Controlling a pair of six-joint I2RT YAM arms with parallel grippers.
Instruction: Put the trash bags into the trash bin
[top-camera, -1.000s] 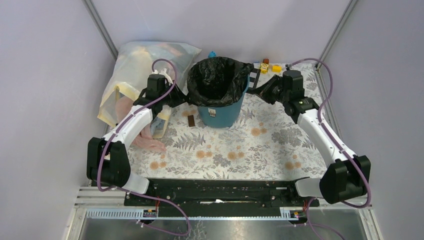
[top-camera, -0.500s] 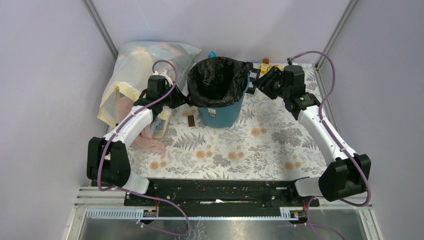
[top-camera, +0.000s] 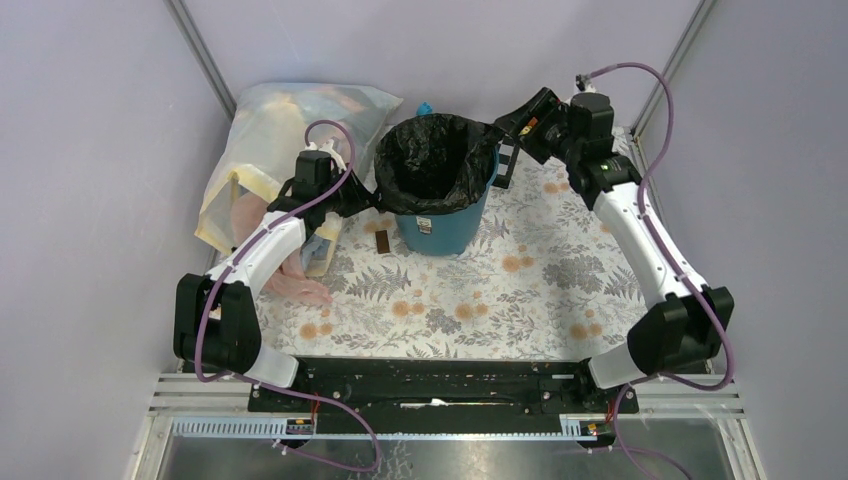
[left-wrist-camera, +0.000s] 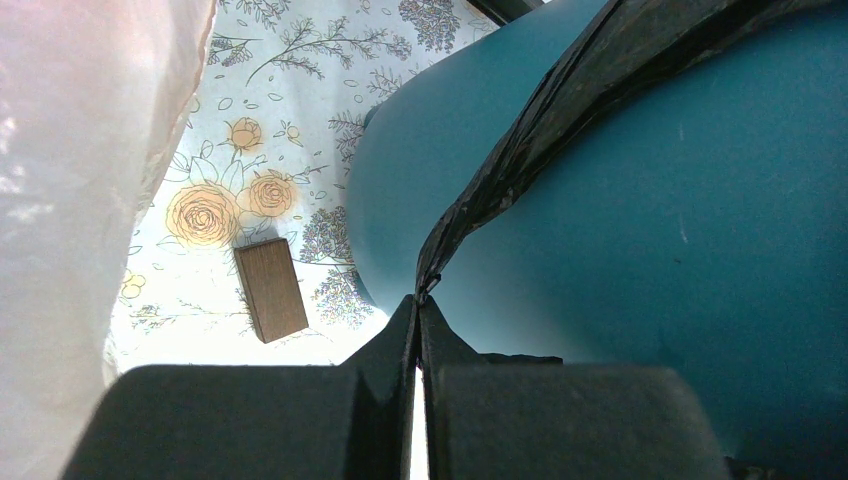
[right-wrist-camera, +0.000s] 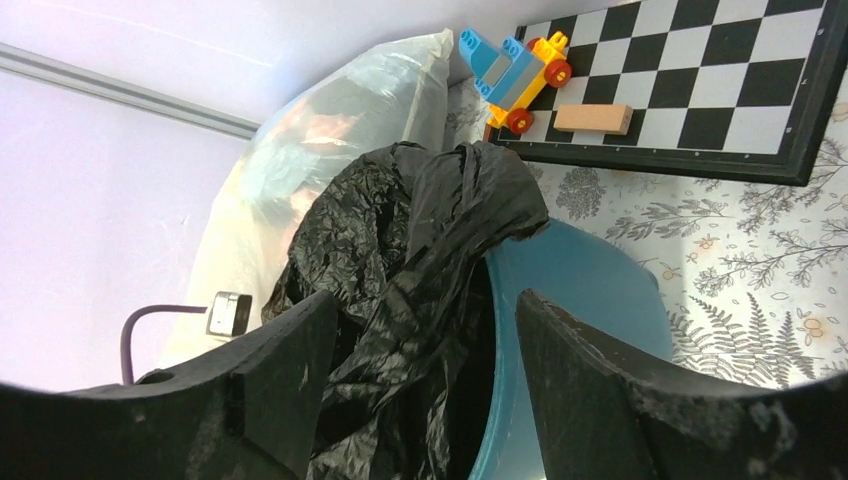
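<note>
Trash bag (top-camera: 435, 160) lines trash bin (top-camera: 445, 228) — left tool (left-wrist-camera: 418, 310) pinches its edge, right tool (right-wrist-camera: 425, 305) spread at the rim

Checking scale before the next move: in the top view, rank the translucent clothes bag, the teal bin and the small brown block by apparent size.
1. translucent clothes bag, clearly largest.
2. teal bin; its raised rim is nearer the camera, which may flatter it.
3. brown block, smallest by far.

No text can be read. A small white label (top-camera: 424, 224) is seen on the side of the trash bin (top-camera: 455, 230), but its print is too small to be made out.
</note>
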